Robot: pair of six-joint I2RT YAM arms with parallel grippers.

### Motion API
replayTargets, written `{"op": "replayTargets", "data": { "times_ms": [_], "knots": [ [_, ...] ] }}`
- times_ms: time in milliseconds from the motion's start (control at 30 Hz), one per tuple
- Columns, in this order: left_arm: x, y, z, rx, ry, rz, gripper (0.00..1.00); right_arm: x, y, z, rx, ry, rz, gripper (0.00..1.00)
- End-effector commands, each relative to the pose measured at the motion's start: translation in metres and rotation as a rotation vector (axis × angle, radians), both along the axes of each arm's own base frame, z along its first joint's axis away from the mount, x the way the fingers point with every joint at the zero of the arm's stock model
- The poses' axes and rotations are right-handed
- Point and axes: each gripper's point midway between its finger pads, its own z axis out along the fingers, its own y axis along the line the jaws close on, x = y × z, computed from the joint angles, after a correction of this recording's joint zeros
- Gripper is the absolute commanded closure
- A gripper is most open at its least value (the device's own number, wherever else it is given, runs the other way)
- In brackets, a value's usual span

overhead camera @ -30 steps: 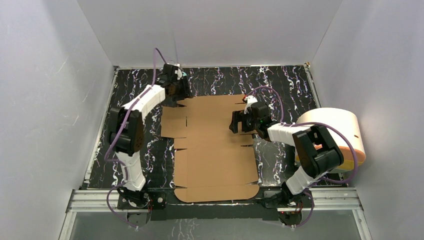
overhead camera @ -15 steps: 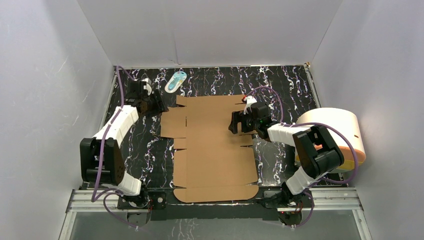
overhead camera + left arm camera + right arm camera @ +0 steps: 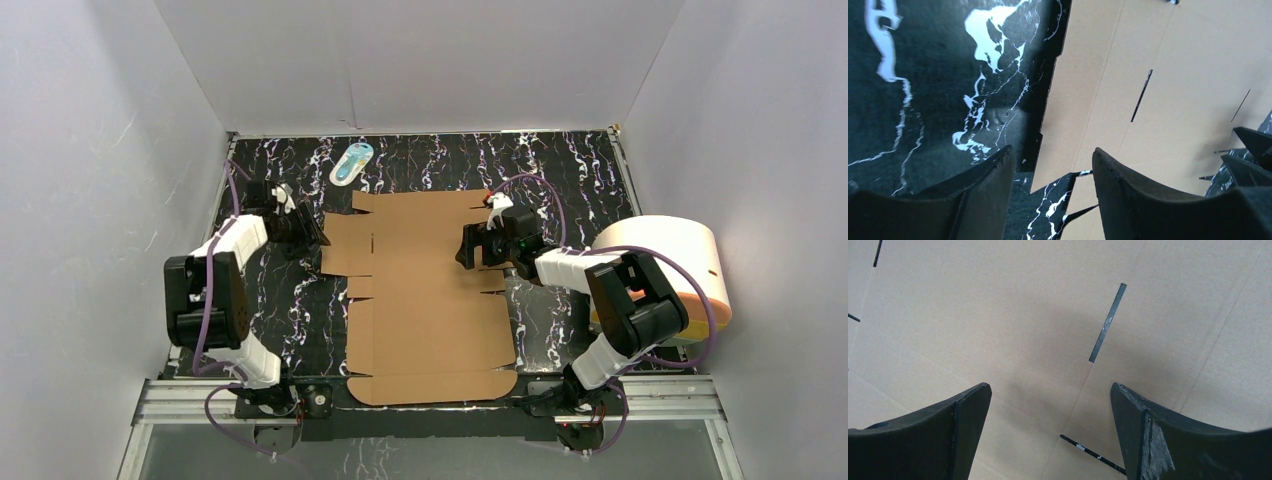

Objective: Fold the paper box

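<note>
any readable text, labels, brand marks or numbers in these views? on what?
No text can be read in any view.
paper box: plain brown, no print showing.
white-and-blue oval item: any print is too small to read.
cream cylinder: a small dark mark on its side, too small to read.

paper box was plain brown | tabletop was black, white-veined | cylinder was cream, orange-based | oval item was white-and-blue

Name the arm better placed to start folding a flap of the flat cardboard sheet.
Probably left: the left gripper is open, lined up astride the left flap edge of the cardboard sheet. The right gripper hangs open above its flat face.
</note>
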Motion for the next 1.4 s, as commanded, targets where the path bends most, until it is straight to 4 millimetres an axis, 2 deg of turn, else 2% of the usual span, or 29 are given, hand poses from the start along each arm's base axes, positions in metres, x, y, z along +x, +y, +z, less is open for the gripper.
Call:
{"op": "replayTargets", "data": {
  "times_ms": [0,167,300,467,633,1033,1367],
  "knots": [
    [0.0,-0.019,-0.002,-0.11,0.022,-0.084,0.45,-0.008,0.007,0.008,0.036,-0.004,0.024,0.01],
    [-0.002,-0.022,-0.017,-0.132,0.068,-0.102,0.53,-0.008,0.008,0.009,0.04,-0.012,0.027,0.01],
    [-0.001,-0.023,-0.021,-0.14,0.082,-0.111,0.64,-0.008,0.006,0.008,0.034,-0.013,0.023,0.01],
    [-0.001,-0.021,-0.014,-0.111,0.065,-0.105,0.84,-0.01,0.006,0.004,0.03,-0.001,0.025,0.01],
    [-0.003,-0.022,-0.006,0.054,0.057,-0.112,1.0,-0.011,0.009,0.001,0.032,0.004,0.03,0.01],
    [-0.006,-0.033,0.02,0.427,0.01,-0.139,1.0,-0.011,0.013,0.002,0.032,0.003,0.037,0.02],
    [-0.006,-0.071,0.029,0.672,-0.008,-0.234,1.0,-0.01,0.016,0.002,0.038,0.007,0.04,0.01]
  ]
}}
